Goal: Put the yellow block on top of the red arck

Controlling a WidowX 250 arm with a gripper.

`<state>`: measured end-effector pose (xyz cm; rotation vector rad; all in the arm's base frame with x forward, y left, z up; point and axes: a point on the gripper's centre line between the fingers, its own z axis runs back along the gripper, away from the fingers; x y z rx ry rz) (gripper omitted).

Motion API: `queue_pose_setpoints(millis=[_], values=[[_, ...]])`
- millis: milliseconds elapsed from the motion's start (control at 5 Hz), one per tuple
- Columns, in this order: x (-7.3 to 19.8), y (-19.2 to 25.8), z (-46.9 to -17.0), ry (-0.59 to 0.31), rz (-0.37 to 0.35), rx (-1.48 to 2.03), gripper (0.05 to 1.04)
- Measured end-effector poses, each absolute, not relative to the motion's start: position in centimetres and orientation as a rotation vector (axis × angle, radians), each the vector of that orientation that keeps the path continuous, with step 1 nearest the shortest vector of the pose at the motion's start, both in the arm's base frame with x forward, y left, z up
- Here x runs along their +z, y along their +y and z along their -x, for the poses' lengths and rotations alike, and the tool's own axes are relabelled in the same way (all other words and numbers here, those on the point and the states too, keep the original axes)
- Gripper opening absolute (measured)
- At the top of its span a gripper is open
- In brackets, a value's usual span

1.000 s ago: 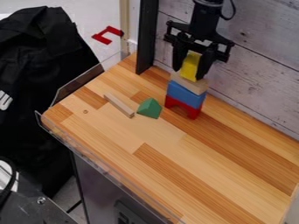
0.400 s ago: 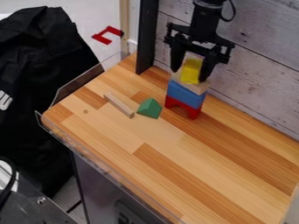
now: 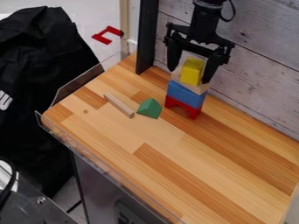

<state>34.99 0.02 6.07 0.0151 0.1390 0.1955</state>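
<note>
Gripper (image 3: 189, 76) wide around yellow block (image 3: 192, 71), atop tan, blue and red stack (image 3: 186, 95) on clear-walled tabletop (image 3: 175, 157).

A black robot arm (image 3: 204, 22) hangs over a wooden bench (image 3: 169, 166) in what appears to be a robotics lab or a similar workshop. Clear plastic edging (image 3: 79, 83) lines part of the worktop, where toy blocks (image 3: 185, 94) stand stacked against a backdrop of weathered-looking boards (image 3: 257, 39). A dark metal plate (image 3: 32, 214) with a bolt (image 3: 41, 200), a black cable (image 3: 12, 170) and a plain pale floor (image 3: 85, 19) add to the technical setting.
</note>
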Motion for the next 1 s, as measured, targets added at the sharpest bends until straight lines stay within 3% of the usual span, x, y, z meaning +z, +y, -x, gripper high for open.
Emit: queue_pose_setpoints(millis=[400, 600, 1000], values=[[11.3, -2.3, -34.6, -0.005, -0.035, 0.118, 0.999], [12.4, -3.9, -33.1, -0.045, -0.011, 0.064, 0.999], [10.6, -7.0, -29.9, 0.021, -0.022, 0.014, 0.999]])
